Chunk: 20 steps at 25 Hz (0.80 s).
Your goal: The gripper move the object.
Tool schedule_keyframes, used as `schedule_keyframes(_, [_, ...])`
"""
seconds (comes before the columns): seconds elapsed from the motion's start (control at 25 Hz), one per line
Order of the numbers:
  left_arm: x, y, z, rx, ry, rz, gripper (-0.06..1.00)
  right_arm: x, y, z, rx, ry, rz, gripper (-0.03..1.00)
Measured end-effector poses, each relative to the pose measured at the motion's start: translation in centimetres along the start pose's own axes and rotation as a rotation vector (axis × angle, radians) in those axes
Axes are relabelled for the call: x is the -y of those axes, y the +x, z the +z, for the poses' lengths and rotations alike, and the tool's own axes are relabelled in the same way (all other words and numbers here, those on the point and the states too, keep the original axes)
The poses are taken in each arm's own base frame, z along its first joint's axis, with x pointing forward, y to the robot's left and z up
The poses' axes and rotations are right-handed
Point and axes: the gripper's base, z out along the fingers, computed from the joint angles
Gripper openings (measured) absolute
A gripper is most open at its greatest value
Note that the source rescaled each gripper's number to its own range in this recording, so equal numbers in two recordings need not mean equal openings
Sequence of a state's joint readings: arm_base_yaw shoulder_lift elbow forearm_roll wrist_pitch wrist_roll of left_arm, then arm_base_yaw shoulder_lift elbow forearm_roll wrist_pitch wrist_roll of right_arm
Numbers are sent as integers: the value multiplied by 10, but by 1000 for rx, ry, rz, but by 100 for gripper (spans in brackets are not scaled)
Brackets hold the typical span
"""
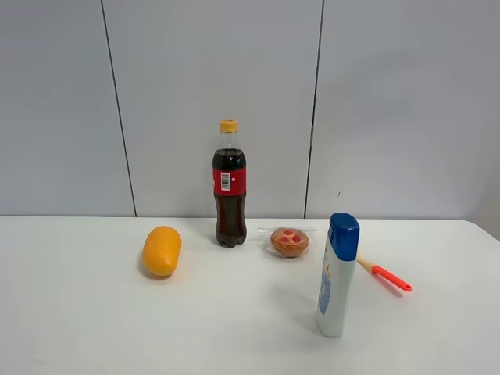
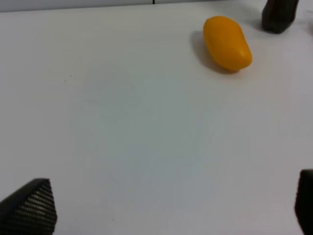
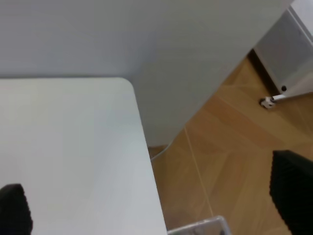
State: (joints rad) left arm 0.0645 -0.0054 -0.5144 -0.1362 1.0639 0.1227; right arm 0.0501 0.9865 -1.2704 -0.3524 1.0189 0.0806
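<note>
Spatula [image 1: 384, 274] behind the shampoo bottle [image 1: 337, 275], near the table's right edge [image 1: 478, 234]; both grippers spread, empty

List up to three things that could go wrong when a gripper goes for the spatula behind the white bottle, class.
1. The spatula lies partly hidden behind the upright shampoo bottle, so its blade cannot be fully seen; a reach from the front may knock the bottle over.
2. Only the thin red handle and a cream-coloured part show, lying flat on the table: easy to miss or pinch badly.
3. The right gripper looks over the table's edge, with the spatula outside its view.
</note>
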Motion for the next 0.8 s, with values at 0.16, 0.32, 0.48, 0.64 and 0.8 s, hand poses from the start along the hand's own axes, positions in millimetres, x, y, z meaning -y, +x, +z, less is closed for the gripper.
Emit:
schedule_keyframes(0.16, [0,0,0,0,0,0,100,-2,28,-7,-21,-17,4,100])
schedule_keyframes(0.32, [0,0,0,0,0,0,100,-9,66,-15,-48,-78,34,100])
schedule_keyframes(0.48, [0,0,0,0,0,0,100,-20,105,-23,-60,-173,60,100])
schedule_keyframes(0.64, [0,0,0,0,0,0,100,-27,147,-35,-9,-227,78,100])
schedule_keyframes(0.8, [0,0,0,0,0,0,100,-29,176,-39,41,-233,130,100])
